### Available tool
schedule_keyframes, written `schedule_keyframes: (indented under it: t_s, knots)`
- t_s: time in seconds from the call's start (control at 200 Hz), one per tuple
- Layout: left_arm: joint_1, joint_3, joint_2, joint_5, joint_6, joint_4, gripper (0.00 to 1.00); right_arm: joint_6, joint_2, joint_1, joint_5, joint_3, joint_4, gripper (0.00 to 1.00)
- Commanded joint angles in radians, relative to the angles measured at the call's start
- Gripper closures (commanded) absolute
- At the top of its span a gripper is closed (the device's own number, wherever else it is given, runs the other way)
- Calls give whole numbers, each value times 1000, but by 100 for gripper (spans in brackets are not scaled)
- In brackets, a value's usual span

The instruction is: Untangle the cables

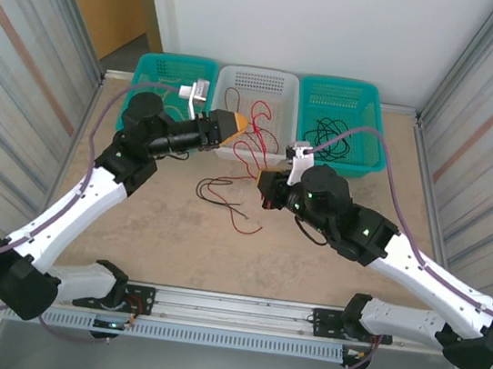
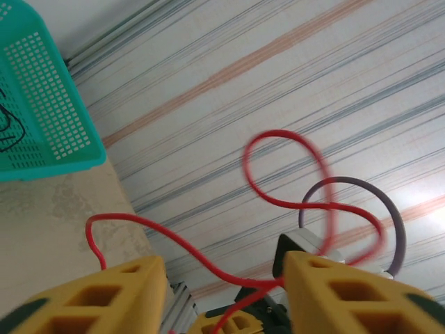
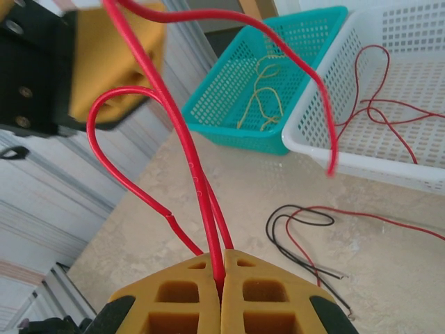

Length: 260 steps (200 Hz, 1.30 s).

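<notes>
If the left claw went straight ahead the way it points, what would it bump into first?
Most likely the red cable looping right before the open left gripper; beyond that, the ribbed wall, though depth is unclear.

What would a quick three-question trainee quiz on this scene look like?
1. True or false: the right gripper is shut on a red cable.
2. Which basket holds the black cables?
A. left teal basket
B. white basket
C. right teal basket
3. Fill in: the left gripper has its jaws ____.

Key: 1 true; 2 C; 3 open.
</notes>
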Motion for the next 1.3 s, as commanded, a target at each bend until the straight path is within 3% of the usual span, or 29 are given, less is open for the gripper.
schedule_keyframes:
  t_s: [0.0,0.19,0.301,0.997,1.298]
  knots:
    - [11,-1,4,-3,19,14,40,13,-22,0,42,50,13,100]
    - [23,8,6,-40,104,-84,19,-5,24,-7,86,150,-59,100]
    - [26,15,-6,-72,169,-173,14,-10,31,-15,99,187,-76,100]
    - [26,-119,-148,-74,219,-140,10,18,-6,-191,-51,247,-86,100]
    - [26,-128,-122,-2,194,-31,22,49,55,-216,-158,262,-33,100]
